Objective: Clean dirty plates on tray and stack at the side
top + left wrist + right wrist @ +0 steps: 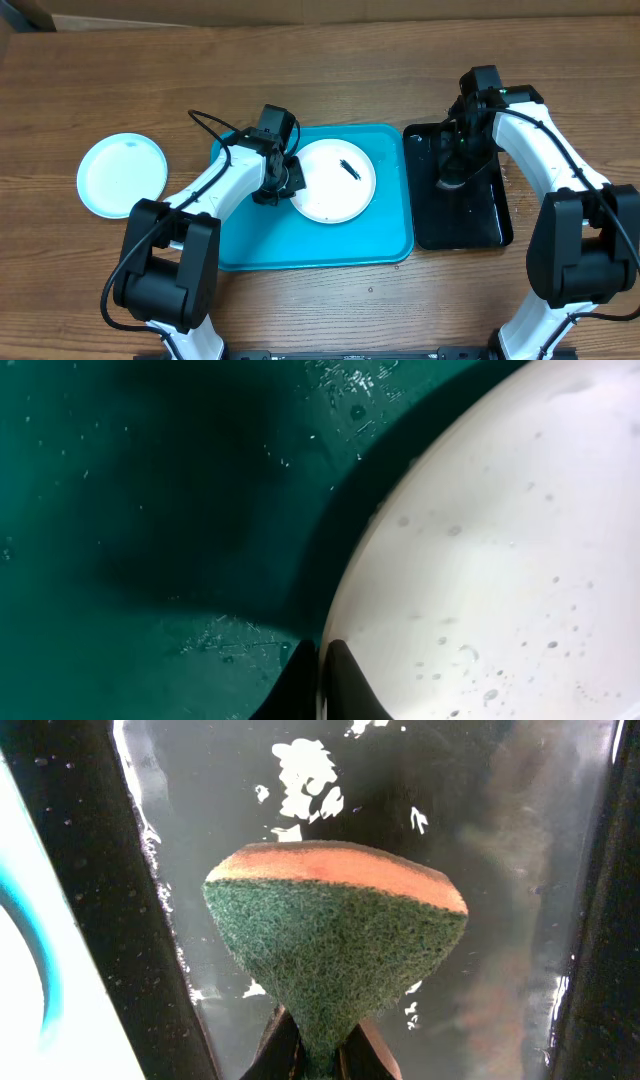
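A white plate (335,180) with a small dark smear (348,167) lies on the turquoise tray (300,250). My left gripper (283,183) is at the plate's left rim. In the left wrist view its fingers (322,682) are shut on the rim of the white plate (500,560), over the wet tray (150,510). A white plate (122,175) lies on the table at the far left. No yellow-green plate is in view. My right gripper (452,172) is shut on a green and orange sponge (335,940), its fingers (325,1055) pinching the sponge's lower end.
The sponge hangs over a glossy black tray (480,225) right of the turquoise tray; water and foam show on the black tray in the right wrist view (500,820). The wooden table (400,60) extends behind both trays.
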Controlling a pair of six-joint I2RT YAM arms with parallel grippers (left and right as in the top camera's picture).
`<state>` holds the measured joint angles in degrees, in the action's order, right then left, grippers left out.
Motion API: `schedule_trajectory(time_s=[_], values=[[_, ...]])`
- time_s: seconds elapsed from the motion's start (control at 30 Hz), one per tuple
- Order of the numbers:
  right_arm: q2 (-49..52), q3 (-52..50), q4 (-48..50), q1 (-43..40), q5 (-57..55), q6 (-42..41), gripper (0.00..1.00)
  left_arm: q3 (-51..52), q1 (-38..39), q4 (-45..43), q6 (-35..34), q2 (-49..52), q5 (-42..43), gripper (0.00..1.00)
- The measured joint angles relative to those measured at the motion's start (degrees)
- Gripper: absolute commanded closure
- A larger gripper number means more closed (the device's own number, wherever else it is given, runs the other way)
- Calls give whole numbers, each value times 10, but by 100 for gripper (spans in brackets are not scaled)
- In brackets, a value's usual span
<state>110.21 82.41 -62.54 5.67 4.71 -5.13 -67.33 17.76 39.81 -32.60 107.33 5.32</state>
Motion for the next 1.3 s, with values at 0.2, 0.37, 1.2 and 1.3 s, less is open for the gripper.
schedule_trajectory(time_s=[0.2, 0.37, 1.2, 1.3], values=[[0, 0, 0, 0, 4, 3, 95, 0, -3, 14, 15, 0, 3, 70], [0, 0, 0, 0, 5, 5, 96, 0, -3, 20, 16, 0, 14, 96], [0, 39, -75, 23, -58, 6, 96, 0, -3, 5, 28, 1, 19, 90], [0, 77, -94, 23, -58, 6, 96, 0, -3, 5, 28, 1, 22, 94]])
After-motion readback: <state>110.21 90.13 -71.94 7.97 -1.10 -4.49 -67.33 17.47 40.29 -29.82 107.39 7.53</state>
